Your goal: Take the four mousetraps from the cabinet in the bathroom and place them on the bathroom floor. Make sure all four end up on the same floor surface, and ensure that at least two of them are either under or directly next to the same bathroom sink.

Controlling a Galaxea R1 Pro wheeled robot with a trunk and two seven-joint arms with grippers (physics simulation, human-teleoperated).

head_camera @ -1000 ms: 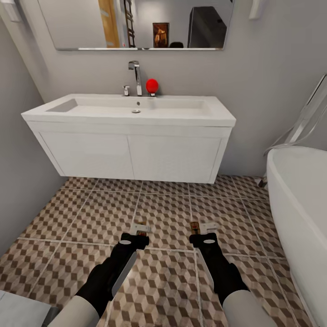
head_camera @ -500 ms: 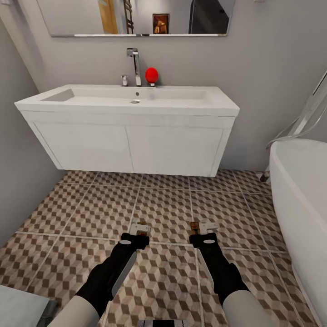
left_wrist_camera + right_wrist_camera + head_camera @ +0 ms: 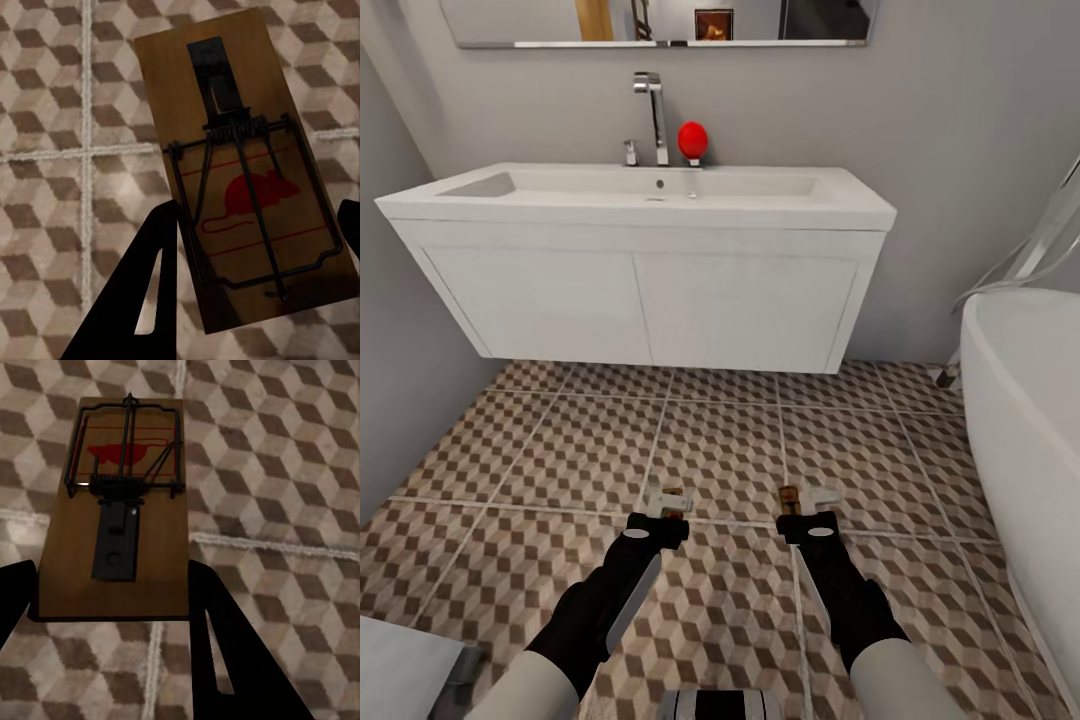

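Mousetraps: one in each of my grippers. Left trap (image 3: 244,169) sits pinched between the left gripper's (image 3: 665,502) fingers (image 3: 142,292), long axis running out along the fingers, spring bar and red mouse print facing the wrist camera. Right trap (image 3: 120,510) is held the same way by the right gripper (image 3: 806,500), board pointing forward away from the wrist, a finger (image 3: 225,652) against its side. In the head view both traps are just small tan bits past the fingertips.

Both hang over the floor (image 3: 720,450), in front of the sink (image 3: 640,200) and not under it; height above the tiles I can't tell. Sink lies straight ahead of both arms, left arm slightly nearer its middle. Bathtub (image 3: 1030,420) is off to my right, near the right arm.

Arms are both stretched forward and down, roughly parallel, wrists level, apart from each other. My read: next move is forward and down toward the sink's shadow, then let go. Risk: a trap dropped on edge could flip or skid on tile.
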